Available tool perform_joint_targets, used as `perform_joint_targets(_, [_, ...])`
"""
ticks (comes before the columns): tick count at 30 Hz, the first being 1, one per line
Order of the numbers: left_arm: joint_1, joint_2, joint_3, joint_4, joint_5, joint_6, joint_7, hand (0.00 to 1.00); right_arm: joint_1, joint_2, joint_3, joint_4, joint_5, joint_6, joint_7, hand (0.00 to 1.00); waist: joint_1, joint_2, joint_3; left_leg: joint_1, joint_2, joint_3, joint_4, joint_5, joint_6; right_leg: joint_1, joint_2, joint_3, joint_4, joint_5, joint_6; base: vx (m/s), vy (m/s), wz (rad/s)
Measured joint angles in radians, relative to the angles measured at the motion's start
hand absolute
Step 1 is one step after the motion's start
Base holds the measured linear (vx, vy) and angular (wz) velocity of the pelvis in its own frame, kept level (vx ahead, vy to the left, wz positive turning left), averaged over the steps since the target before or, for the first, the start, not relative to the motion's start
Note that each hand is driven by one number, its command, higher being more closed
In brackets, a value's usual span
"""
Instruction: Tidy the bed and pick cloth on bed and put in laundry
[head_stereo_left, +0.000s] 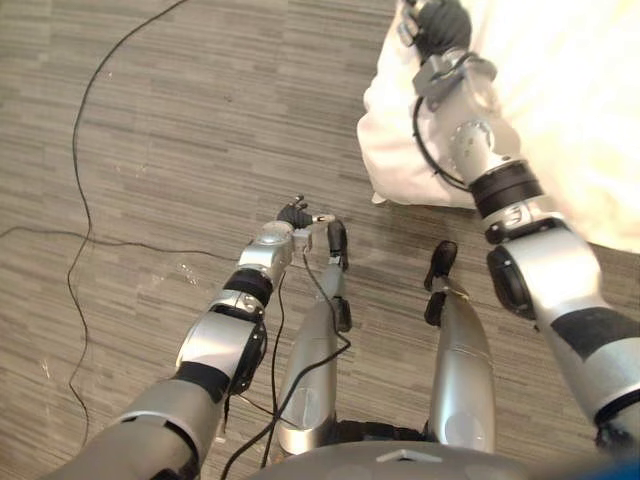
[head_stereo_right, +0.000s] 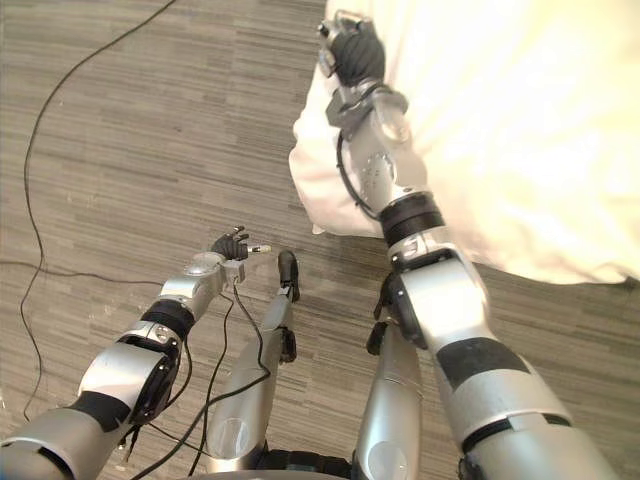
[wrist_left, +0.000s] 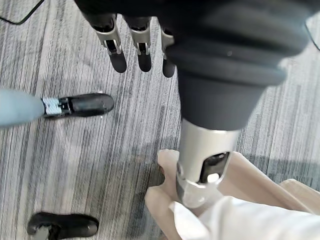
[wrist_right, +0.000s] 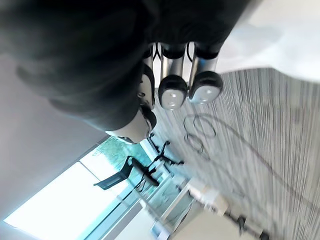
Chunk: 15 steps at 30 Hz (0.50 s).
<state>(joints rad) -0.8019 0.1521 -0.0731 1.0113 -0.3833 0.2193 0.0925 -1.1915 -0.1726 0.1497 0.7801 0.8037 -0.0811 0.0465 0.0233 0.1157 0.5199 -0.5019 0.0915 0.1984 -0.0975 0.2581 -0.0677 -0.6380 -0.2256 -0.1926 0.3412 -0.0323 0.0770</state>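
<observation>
White bedding (head_stereo_right: 520, 120) drapes over the bed's side ahead and to the robot's right. The right hand (head_stereo_right: 355, 52) sits at the bedding's floor-side edge, its fingers curled and grasping nothing. The left hand (head_stereo_right: 232, 243) hangs low, well apart from the bedding, fingers relaxed, over a grey wood-grain plank floor (head_stereo_left: 200, 120). A large bright window (wrist_right: 60, 200) lights the room.
</observation>
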Motion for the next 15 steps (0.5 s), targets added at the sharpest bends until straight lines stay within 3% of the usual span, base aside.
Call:
perform_joint_targets(4, [0.025, -0.026, 0.006, -0.019, -0.038, 0.010, 0.030, 0.00, 0.137, 0.063, 0.016, -0.027, -0.008, 0.021, 0.102, 1.00, -0.028, -0.013, -0.002, 0.043, -0.004, 0.073, 0.000, -0.001, 0.002, 0.057, 0.002, 0.020, -0.060, 0.017, 0.012, 0.09, 0.062, -0.15])
perform_joint_targets(8, [0.075, -0.032, 0.005, -0.039, -0.060, -0.002, 0.050, 0.00, 0.362, 0.116, 0.018, 0.026, -0.034, 0.061, 0.228, 1.00, -0.044, -0.045, -0.015, 0.095, -0.004, 0.122, 0.000, -0.013, -0.014, 0.112, 0.009, 0.046, -0.112, 0.031, 0.018, 0.06, 0.010, -0.22])
perform_joint_targets(11, [0.112, -0.039, 0.004, -0.037, -0.077, -0.015, 0.071, 0.00, 0.482, 0.132, -0.002, 0.076, -0.059, 0.088, 0.271, 1.00, -0.075, -0.051, -0.018, 0.120, -0.002, 0.131, 0.000, -0.037, -0.013, 0.137, 0.013, 0.064, -0.141, 0.044, 0.022, 0.04, 0.020, -0.20])
perform_joint_targets(15, [0.172, -0.067, -0.005, -0.036, -0.078, -0.038, 0.089, 0.00, 0.647, 0.106, -0.082, 0.133, -0.101, 0.096, 0.263, 1.00, -0.099, -0.054, -0.018, 0.162, -0.002, 0.161, -0.001, -0.057, -0.027, 0.170, 0.016, 0.092, -0.172, 0.061, 0.026, 0.03, 0.017, -0.29])
